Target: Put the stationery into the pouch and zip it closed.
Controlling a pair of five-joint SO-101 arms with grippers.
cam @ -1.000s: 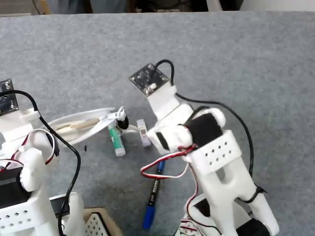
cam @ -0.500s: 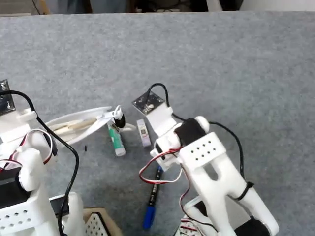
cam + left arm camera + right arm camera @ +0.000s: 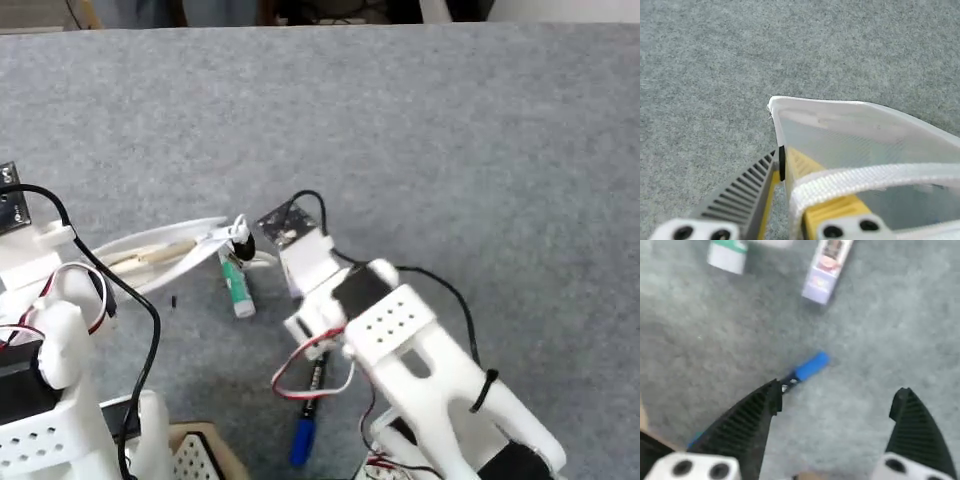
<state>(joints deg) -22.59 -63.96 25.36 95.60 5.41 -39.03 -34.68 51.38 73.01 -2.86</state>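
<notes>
A white see-through pouch (image 3: 165,252) lies left of centre, its pale strap (image 3: 865,180) running across the left wrist view. My left gripper (image 3: 782,172) is shut on the pouch's edge (image 3: 777,112). Beside the pouch mouth lie a green and white glue stick (image 3: 236,286) and a small purple eraser (image 3: 826,266). A blue pen (image 3: 307,411) lies nearer the front edge, partly under the right arm. My right gripper (image 3: 837,395) hangs open above the pen's blue end (image 3: 810,367), with nothing between its fingers.
Grey felt covers the table (image 3: 480,130), with free room at the back and right. A brown cardboard box (image 3: 200,455) sits at the front edge by the left arm. The right arm's red and white wires (image 3: 310,355) loop over the pen.
The right arm has drawn back toward the front edge, its wrist moving from the eraser to above the pen. The left arm and pouch have not moved.
</notes>
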